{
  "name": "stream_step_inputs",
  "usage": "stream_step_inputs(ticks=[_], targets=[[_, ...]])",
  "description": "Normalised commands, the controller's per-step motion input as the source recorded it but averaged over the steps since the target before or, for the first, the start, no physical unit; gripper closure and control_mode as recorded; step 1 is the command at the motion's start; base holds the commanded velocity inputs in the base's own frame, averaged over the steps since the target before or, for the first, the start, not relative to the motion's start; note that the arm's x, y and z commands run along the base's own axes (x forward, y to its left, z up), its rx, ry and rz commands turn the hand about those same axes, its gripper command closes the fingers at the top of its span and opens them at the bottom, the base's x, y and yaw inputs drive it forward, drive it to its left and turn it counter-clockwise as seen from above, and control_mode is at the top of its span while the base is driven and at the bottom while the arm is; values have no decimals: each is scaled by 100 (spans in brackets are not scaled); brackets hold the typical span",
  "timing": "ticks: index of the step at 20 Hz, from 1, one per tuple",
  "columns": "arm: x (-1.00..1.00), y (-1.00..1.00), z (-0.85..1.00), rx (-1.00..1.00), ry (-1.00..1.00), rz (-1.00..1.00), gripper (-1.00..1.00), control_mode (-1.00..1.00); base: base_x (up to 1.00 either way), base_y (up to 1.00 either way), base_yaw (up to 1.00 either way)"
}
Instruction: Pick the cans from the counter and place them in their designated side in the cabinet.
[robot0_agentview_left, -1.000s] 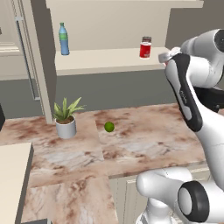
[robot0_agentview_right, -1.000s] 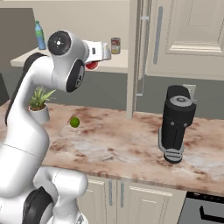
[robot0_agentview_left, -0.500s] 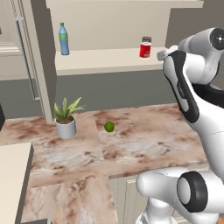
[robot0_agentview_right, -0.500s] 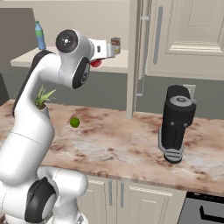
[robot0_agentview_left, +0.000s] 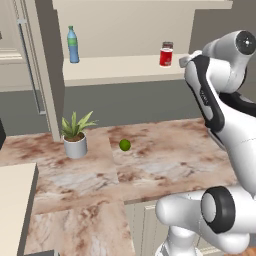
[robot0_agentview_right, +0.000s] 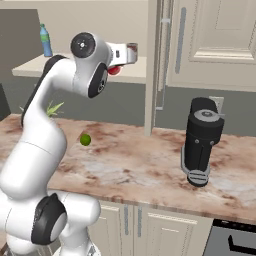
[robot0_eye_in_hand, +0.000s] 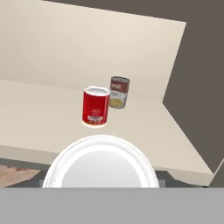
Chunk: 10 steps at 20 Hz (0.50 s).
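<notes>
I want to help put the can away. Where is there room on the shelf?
The shelf board is bare between the blue bottle and the red can. It is crowded at the right end, where the red can and a tan-labelled can stand close together.

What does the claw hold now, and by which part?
A red can, white top toward the hand camera. It is probably gripped by its sides, but the contact itself is hidden.

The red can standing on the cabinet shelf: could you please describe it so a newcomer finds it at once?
Look at the beige cabinet, towards the right end of its shelf. The red can stands in front of a tan-labelled can; its red body and white top set it apart.
</notes>
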Motion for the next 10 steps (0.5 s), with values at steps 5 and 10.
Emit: stream_step_inputs(ticks=[5,10], targets=[[17,-5,-1,-1,0,0,100,-100,0,0,0],[15,-4,-10,0,0,0,100,-100,0,0,0]])
